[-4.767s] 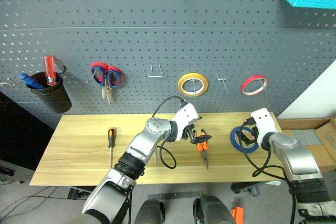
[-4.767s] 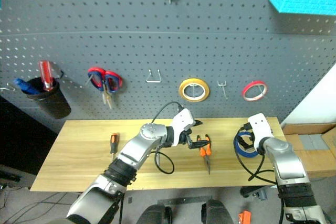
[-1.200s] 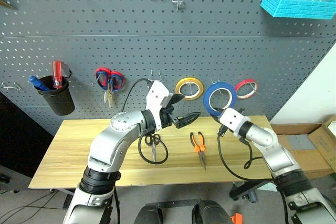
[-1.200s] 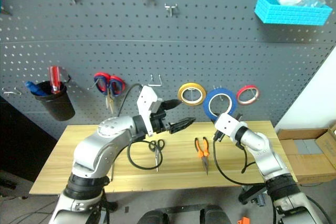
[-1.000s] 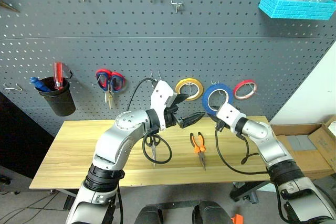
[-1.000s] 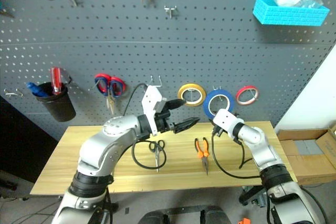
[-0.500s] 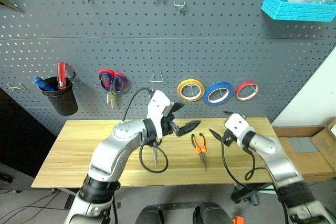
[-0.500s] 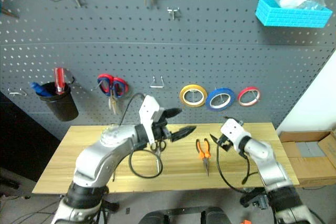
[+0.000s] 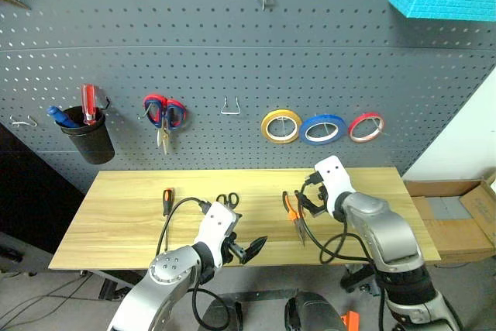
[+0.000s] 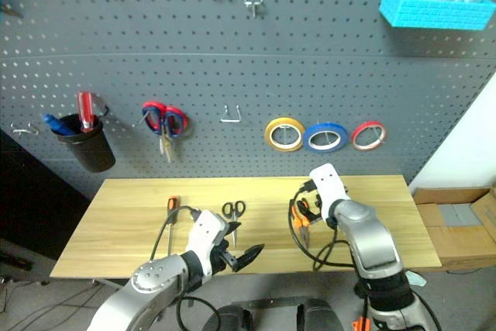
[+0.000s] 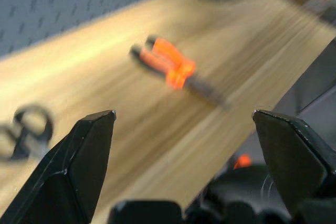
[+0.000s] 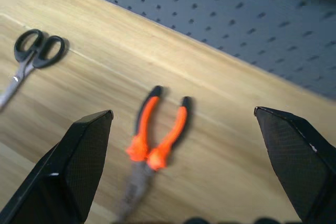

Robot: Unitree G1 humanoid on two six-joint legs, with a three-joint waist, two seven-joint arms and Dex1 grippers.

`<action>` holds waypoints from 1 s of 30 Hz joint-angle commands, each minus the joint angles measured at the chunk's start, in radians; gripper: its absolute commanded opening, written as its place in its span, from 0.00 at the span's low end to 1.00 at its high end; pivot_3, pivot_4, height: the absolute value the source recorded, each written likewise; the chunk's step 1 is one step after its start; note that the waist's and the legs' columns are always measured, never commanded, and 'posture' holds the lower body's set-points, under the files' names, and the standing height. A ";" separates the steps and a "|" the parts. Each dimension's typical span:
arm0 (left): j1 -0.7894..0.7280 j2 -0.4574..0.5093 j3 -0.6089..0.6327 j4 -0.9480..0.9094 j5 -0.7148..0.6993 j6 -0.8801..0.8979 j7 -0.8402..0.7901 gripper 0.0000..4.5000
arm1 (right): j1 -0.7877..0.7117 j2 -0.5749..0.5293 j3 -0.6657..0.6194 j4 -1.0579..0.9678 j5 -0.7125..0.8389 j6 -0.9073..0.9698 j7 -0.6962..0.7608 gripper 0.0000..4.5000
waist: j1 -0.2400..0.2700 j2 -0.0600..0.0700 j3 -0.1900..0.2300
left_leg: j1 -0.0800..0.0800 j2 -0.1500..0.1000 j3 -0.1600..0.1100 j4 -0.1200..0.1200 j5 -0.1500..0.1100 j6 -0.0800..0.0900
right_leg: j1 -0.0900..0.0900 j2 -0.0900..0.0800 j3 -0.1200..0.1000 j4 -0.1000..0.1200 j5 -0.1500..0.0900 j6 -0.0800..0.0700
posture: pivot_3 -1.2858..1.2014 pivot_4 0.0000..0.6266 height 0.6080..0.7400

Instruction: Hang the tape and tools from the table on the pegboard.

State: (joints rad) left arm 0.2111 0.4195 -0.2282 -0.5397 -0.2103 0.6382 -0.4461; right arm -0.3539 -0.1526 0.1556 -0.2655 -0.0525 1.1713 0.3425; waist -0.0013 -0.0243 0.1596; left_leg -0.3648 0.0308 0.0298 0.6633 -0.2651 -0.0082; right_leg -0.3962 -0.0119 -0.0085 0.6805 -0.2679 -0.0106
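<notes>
Orange-handled pliers (image 9: pixel 291 208) partly hidden behind right gripper (image 9: pixel 308 201).

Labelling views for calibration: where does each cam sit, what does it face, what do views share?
Head stereo pair: on the head, looking forward and down at the light wooden table and dark grey pegboard; both arms show.
Left wrist: along the open left gripper at the orange-handled pliers.
Right wrist: along the open right gripper at the same pliers.
Both wrist views share the pliers and slim black-handled scissors.
</notes>
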 commanded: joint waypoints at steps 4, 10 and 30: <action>0.057 0.008 -0.006 -0.099 0.038 -0.029 0.036 1.00 | -0.106 0.132 -0.104 0.175 0.017 0.184 -0.119 0.99 | 0.004 -0.002 0.025 | -0.016 -0.001 -0.001 -0.002 -0.001 0.000 | -0.015 -0.002 -0.002 0.000 0.002 0.000 | 0.56 0.40 1.00; 0.106 0.019 0.004 -0.133 0.045 -0.022 0.055 1.00 | -0.161 0.135 -0.127 0.295 0.027 0.195 -0.152 0.99 | 0.003 -0.001 0.055 | -0.028 -0.002 -0.001 -0.002 -0.002 0.000 | -0.024 -0.005 -0.003 -0.002 0.003 0.000 | 0.57 0.43 1.00; 0.170 0.015 0.005 -0.154 0.039 -0.037 0.071 1.00 | -0.362 0.143 -0.128 0.631 0.055 0.066 -0.174 0.99 | 0.004 0.000 0.101 | -0.034 -0.002 -0.003 -0.003 -0.002 0.000 | -0.029 -0.005 -0.006 -0.003 -0.001 0.007 | 0.58 0.46 1.00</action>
State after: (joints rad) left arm 0.3731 0.4352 -0.2278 -0.6396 -0.1712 0.6199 -0.3790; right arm -0.6985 -0.0107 0.0321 0.3538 -0.0128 1.2599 0.1714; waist 0.0027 -0.0248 0.2606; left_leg -0.3992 0.0288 0.0270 0.6605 -0.2670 -0.0083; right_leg -0.4256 -0.0167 -0.0142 0.6772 -0.2692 -0.0036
